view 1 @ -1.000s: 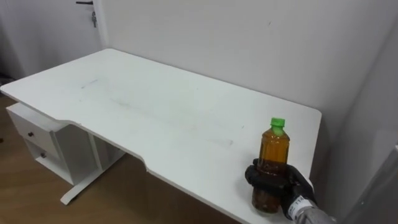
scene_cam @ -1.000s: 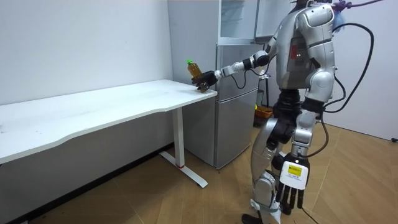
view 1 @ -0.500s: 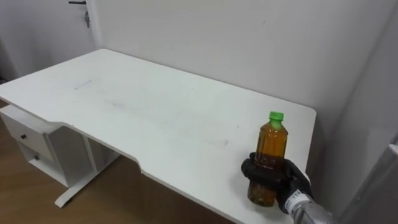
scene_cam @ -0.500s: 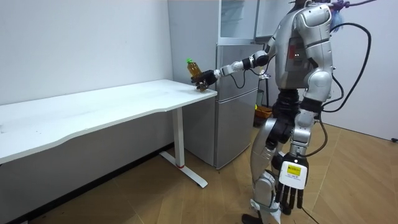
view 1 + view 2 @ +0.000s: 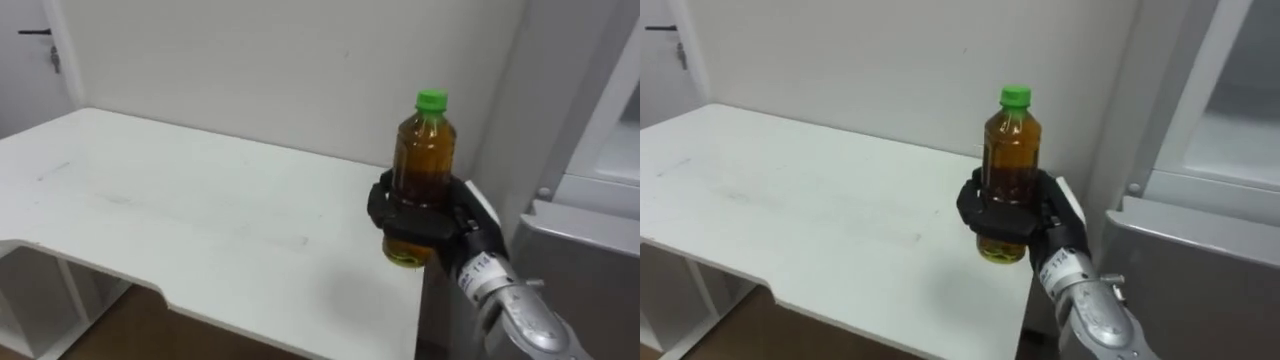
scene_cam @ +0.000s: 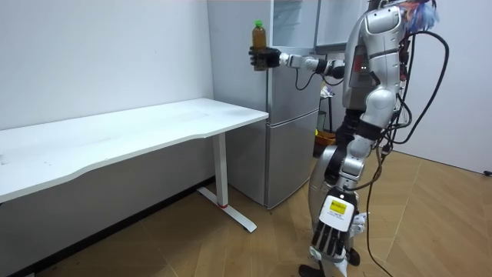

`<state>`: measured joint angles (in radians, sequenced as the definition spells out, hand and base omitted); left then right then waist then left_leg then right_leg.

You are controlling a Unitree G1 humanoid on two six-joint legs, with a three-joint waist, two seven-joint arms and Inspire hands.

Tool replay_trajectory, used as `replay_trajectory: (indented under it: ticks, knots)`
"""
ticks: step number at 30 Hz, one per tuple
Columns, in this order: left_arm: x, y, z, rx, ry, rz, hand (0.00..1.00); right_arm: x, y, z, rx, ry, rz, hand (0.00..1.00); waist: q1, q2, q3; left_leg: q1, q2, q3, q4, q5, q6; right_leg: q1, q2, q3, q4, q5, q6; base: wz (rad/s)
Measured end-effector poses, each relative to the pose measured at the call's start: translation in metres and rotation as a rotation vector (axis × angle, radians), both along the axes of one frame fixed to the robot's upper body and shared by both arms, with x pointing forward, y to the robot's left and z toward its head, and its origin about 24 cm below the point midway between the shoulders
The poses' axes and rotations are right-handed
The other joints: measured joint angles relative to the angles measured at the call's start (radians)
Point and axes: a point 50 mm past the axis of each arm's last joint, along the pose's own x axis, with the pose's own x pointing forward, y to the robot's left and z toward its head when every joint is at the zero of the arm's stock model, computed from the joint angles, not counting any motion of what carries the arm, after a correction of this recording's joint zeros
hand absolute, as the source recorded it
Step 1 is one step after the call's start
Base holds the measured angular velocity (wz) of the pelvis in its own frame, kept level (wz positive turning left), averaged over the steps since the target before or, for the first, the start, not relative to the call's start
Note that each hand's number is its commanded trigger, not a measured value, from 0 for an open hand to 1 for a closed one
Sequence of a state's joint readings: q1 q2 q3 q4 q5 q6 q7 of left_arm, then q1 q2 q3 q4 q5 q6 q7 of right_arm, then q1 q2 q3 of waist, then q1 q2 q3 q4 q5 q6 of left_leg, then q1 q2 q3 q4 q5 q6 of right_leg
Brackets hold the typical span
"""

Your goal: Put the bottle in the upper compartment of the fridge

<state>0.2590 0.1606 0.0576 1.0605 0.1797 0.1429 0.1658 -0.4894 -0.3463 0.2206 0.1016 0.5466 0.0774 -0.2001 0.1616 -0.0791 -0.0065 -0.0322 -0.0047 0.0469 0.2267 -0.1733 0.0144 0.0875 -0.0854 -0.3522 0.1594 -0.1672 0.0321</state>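
holding bottle (image 5: 420,150) upright above table (image 5: 200,230) corner, right hand (image 5: 412,220) curled round it, left hand (image 6: 331,228) hanging loose

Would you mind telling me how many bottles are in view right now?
1: the bottle, upright in the right hand, near the fridge, whose inside is mostly hidden.

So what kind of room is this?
Likely an office or test room, not a real kitchen: a long white desk, a grey fridge beside it, a wood floor. The right hand holds a bottle.
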Motion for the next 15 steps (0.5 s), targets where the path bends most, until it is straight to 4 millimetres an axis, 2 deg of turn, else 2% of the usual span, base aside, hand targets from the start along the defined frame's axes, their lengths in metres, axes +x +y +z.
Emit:
replay_trajectory:
  ticks: [3, 7, 15]
  knots:
    - [0.001, -0.001, 0.000, -0.006, -0.010, 0.019, 0.00, -0.005, 0.004, 0.015, 0.014, -0.062, 0.031, 1.00, -0.009, -0.010, -0.0026, 0.017, 0.007, 0.021, -0.010, 0.000, 0.000, -0.001, 0.003, 0.024, 0.010, 0.000, 0.000, -0.18]
    - [-0.001, -0.003, -0.001, -0.013, -0.007, 0.049, 0.00, -0.009, 0.005, 0.028, 0.006, -0.108, 0.040, 1.00, -0.034, -0.014, -0.0020, 0.017, 0.007, 0.021, -0.014, 0.000, 0.000, -0.001, 0.003, 0.030, 0.010, 0.000, 0.000, -0.03]
    - [-0.006, -0.003, -0.002, -0.017, -0.010, 0.095, 0.00, -0.018, -0.015, 0.057, 0.013, -0.234, -0.035, 1.00, -0.058, -0.016, -0.0024, 0.029, 0.008, 0.030, -0.022, 0.000, -0.001, -0.004, 0.005, 0.043, 0.010, 0.000, -0.001, -0.04]
